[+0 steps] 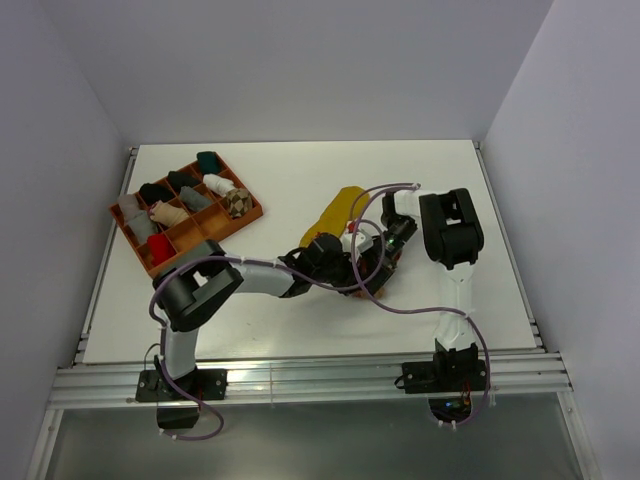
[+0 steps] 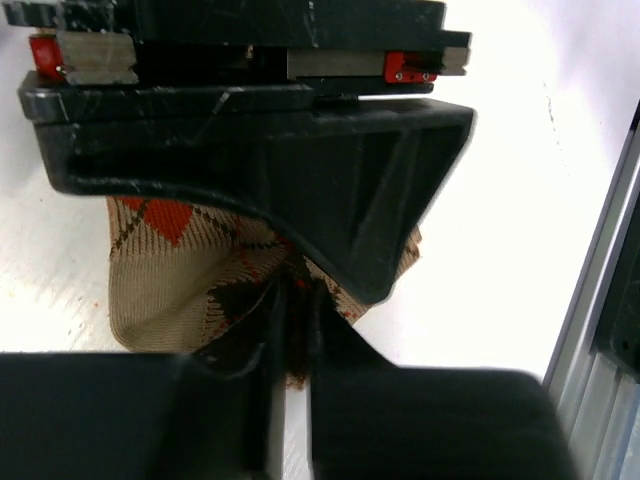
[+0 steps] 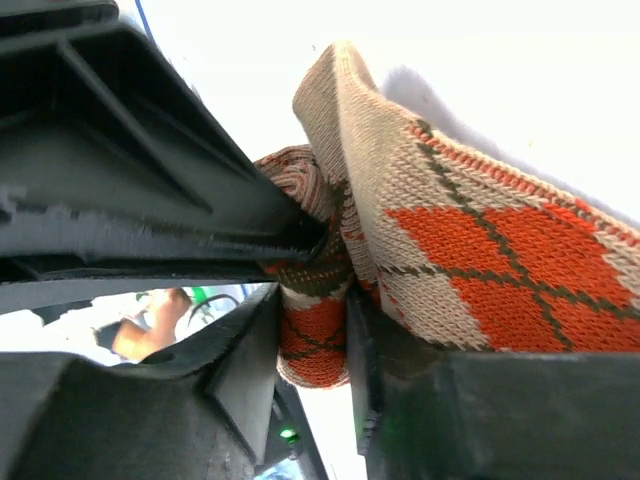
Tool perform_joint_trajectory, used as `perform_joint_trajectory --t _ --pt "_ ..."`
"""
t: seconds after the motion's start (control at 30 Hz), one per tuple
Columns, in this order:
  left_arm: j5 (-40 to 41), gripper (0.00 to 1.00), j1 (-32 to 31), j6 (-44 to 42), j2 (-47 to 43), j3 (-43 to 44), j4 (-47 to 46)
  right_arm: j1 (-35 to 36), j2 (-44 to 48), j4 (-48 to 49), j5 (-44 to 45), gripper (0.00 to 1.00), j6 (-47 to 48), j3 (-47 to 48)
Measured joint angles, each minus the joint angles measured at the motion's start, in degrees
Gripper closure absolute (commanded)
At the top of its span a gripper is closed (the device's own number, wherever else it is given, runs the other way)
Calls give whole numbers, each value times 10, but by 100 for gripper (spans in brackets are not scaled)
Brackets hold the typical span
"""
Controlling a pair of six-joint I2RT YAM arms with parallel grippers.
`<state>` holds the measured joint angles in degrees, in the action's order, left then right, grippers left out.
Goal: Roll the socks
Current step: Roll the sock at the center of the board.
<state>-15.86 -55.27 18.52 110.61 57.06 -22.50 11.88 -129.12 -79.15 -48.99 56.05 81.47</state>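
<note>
While reaching in low from opposite sides, found pinching orange argyle sock (image 3: 480, 240): left pincer (image 2: 290, 310) at its bunched edge, right pincer (image 3: 315, 330) at its rolled fold.

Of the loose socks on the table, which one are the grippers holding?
The orange argyle sock, pinched by left gripper and right gripper; the mustard sock lies ungripped on the table.

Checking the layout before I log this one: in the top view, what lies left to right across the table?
Tray → yellow sock → right arm. The left arm and the argyle sock overlap these, so they are left out.
</note>
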Motion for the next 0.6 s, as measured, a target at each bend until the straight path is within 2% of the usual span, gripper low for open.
perform_joint_trajectory --t 0.03,0.07,0.17,0.27,0.47,0.6 --pt "-2 99 0 2 3 5 4 -1 0 1 0 57 -5 0" --pt "-3 100 0 5 5 9 7 -3 2 2 0 52 -12 -2" --pt "-8 100 1 13 11 16 9 -5 22 14 -2 45 -32 -19" --pt "-12 100 2 29 19 26 12 -6 58 42 9 41 -48 -42" --pt "-16 100 6 80 34 54 38 -23 137 127 25 38 -90 -90" --pt "-22 100 11 113 36 59 50 -61 190 197 28 37 -122 -106"
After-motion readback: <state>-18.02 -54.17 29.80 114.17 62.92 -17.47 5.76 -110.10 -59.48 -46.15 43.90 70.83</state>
